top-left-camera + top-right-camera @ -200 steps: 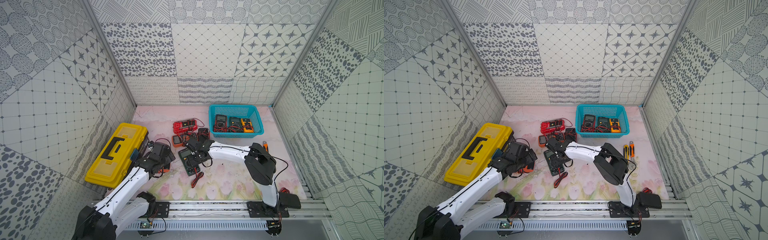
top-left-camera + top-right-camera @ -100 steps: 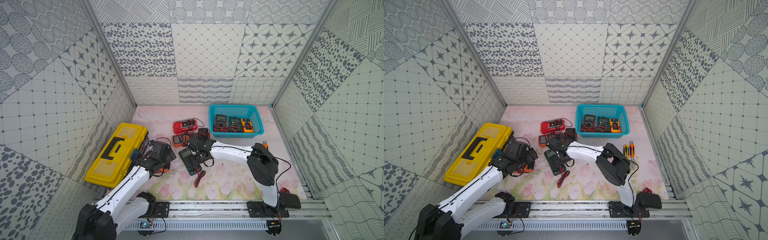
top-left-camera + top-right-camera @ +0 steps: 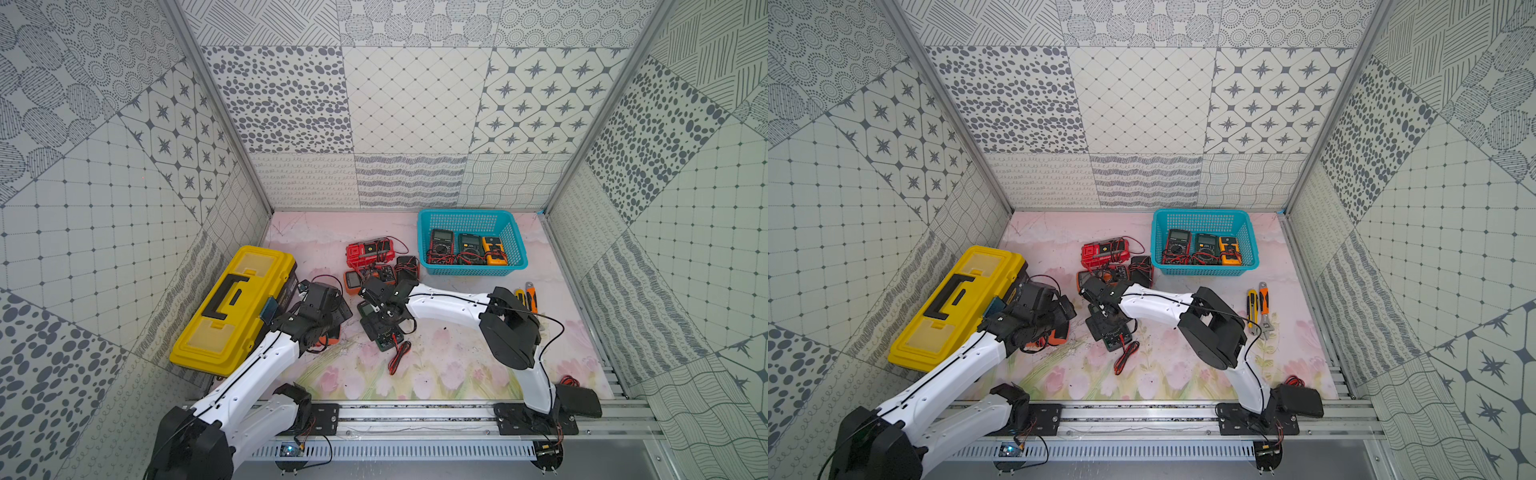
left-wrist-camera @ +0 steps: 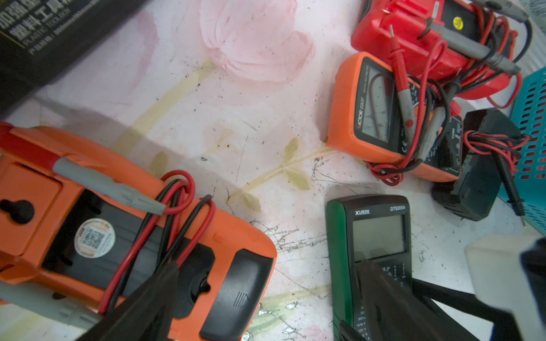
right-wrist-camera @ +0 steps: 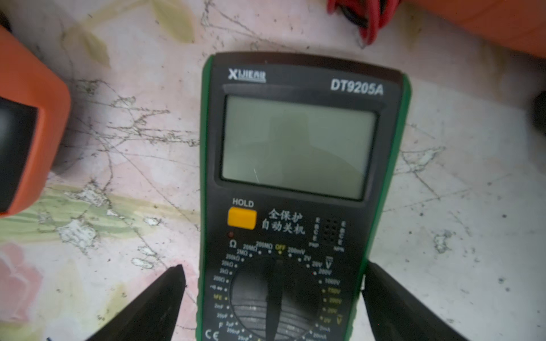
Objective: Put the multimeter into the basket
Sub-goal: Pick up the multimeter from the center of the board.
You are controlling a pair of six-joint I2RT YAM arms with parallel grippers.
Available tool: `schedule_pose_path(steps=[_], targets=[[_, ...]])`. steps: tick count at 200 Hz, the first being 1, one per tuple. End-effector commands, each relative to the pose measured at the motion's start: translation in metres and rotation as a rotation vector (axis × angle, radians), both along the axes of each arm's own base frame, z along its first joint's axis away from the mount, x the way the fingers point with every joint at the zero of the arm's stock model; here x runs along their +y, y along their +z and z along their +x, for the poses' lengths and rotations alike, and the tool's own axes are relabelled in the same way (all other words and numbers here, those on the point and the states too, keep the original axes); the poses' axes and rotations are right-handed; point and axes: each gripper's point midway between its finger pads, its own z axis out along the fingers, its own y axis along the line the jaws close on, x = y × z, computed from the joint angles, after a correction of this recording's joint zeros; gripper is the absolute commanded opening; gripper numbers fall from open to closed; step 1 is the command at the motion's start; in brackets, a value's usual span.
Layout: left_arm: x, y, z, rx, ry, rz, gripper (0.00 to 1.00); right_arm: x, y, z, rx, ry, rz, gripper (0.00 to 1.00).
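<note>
In both top views the green multimeter [image 3: 385,338] [image 3: 1115,336] lies flat on the table, its long axis running from about 11 o'clock to 5 o'clock, and the right gripper [image 3: 388,318] stands directly over its middle, so the right arm is clearly the nearer one. The basket [image 3: 471,272] stands well apart, at about 1 o'clock from this meter, and it holds three multimeters side by side. Outside of it five meters can be counted: the green one, a red multimeter [image 3: 370,253], an orange-and-black multimeter [image 3: 353,280], a black multimeter [image 3: 406,266], and an orange multimeter [image 3: 328,338] at 9 o'clock of the green one, under the left gripper [image 3: 330,326]. There is also one yellow toolbox [image 3: 237,303] further at 9 o'clock and two hand tools [image 3: 525,297] at 3 o'clock. In the left wrist view the left gripper's fingers [image 4: 147,304] are spread wide and hold nothing; the orange multimeter lies back side up beneath them. In the right wrist view the right gripper's fingers [image 5: 153,307] are also spread wide, one on each long side of the green multimeter at its dial, so its long axis points straight ahead between them; they seem just beside the edges, not pressing. The coming move probably needs only a closing across the narrow width, then a lift toward 1 o'clock
</note>
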Motion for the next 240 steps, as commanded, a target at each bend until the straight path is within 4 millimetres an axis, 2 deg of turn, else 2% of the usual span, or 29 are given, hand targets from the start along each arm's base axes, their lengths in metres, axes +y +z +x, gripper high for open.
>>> schedule_pose_path(steps=[1,40,83,102,120,147,160,196,240], targets=[[-0.002,0.0,0.004,-0.009,-0.001,-0.017,0.99,-0.002,-0.008,-0.001,-0.018,0.023,-0.065,0.98],[-0.004,-0.002,0.005,-0.005,-0.003,-0.029,0.99,-0.004,-0.019,-0.009,-0.02,0.051,-0.11,0.96],[-0.005,-0.001,0.005,-0.01,-0.006,-0.033,0.99,-0.006,-0.032,-0.021,0.041,0.06,-0.103,0.82],[-0.006,-0.001,0.006,-0.014,-0.011,-0.037,0.99,-0.008,-0.033,-0.019,0.028,0.044,-0.113,0.73],[-0.006,-0.001,0.006,-0.013,-0.009,-0.038,0.99,-0.007,-0.027,-0.017,0.019,0.037,-0.1,0.5],[-0.004,0.001,0.005,-0.018,0.0,-0.031,0.99,-0.003,-0.002,-0.012,-0.03,0.036,-0.037,0.3],[-0.001,0.002,0.004,-0.024,0.009,-0.025,0.99,-0.002,0.014,-0.009,-0.057,0.034,0.008,0.25],[0.004,0.01,0.002,-0.059,0.027,-0.016,0.99,-0.009,0.064,0.004,-0.141,0.0,0.122,0.19],[0.008,0.016,0.0,-0.098,0.035,-0.013,0.99,-0.033,0.123,0.029,-0.256,-0.057,0.2,0.15]])
